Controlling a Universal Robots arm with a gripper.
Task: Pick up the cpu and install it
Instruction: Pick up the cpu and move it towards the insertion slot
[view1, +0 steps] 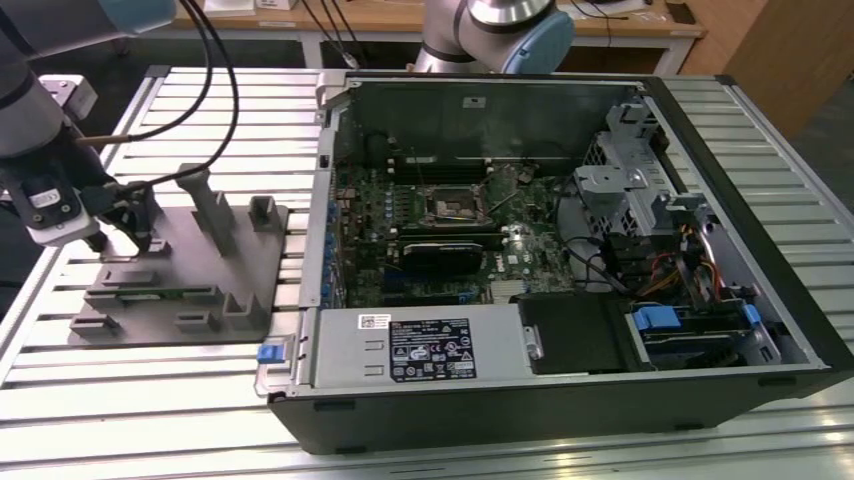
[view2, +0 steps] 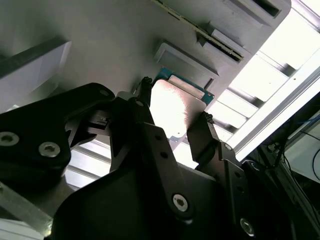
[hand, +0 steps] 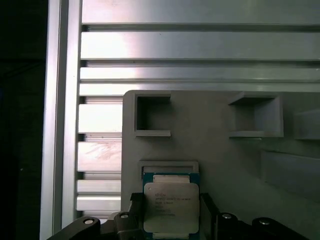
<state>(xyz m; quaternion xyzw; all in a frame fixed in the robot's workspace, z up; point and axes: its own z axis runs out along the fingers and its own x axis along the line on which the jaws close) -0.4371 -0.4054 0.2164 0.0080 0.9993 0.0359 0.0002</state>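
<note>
A: Where's the cpu (hand: 171, 210), the small flat silvery-lidded square chip?
B: In a pocket of the grey plastic fixture plate (view1: 254, 265), at the exterior view's left.
A: The black gripper (view2: 176, 99)?
B: Down around it; gripping or not, I cannot tell. Probably light, stiff, delicate underneath: hold opposite edges, gently.

The exterior view looks down from high and well back across the slatted table (view1: 134, 400) at the open computer case (view1: 534, 425), with the grey fixture plate (view1: 180, 275) at the exterior view's left. The 2 wrist views sit very near that plate — the first wrist view faces straight down on the cpu (hand: 171, 207), the second wrist view slants past the gripper (view2: 176, 100) — so all 3 views share it.
</note>
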